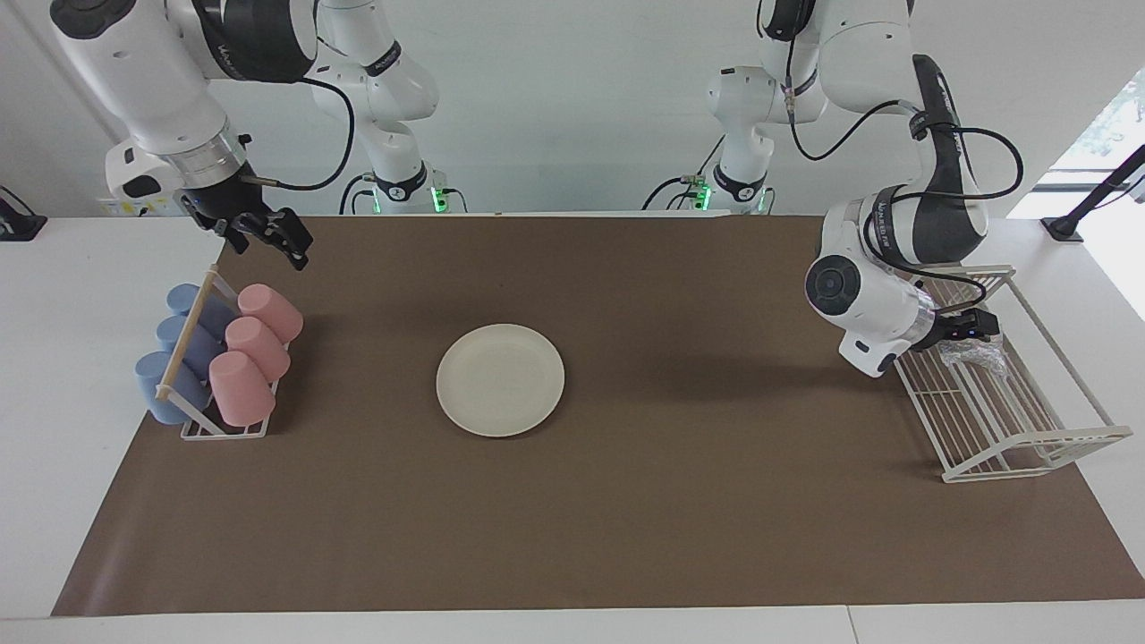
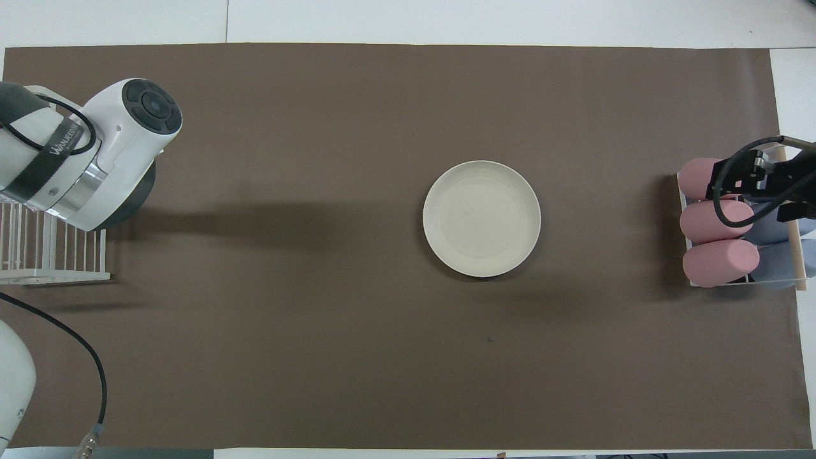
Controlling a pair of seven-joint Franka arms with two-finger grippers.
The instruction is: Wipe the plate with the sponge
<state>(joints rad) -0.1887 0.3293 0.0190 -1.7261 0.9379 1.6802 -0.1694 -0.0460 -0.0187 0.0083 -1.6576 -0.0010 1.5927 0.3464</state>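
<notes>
- Silvery and speckled, the sponge (image 1: 977, 356) lies inside the white wire rack (image 1: 1029, 447) at the left arm's end of the table, on the part of the rack nearest the robots.
- The left gripper (image 1: 977, 326) is held low at the sponge, reaching sideways into the rack; its jaws are spread wide and nothing is gripped yet. Whether the fingers already touch the sponge cannot be told.
- The step in hand is judged to be the pickup of the sponge.
- For a good pickup, the pinched middle of the sponge is best taken between the fingers, so that the soft pad is not squeezed out to one side.
- The wires of the rack are to be kept out of the grip; a finger caught under a wire would drag the rack along.
- Once gripped, the sponge is best lifted straight up and clear of the rack's rail before any sideways travel.
- The plate (image 1: 500, 380) lies flat on the brown mat (image 1: 626, 537) mid-table, well apart from the rack, unwiped as far as can be judged.
- The right gripper (image 1: 268, 234), jaws wide and empty, waits over the mat near the cup rack (image 1: 224, 429).
</notes>
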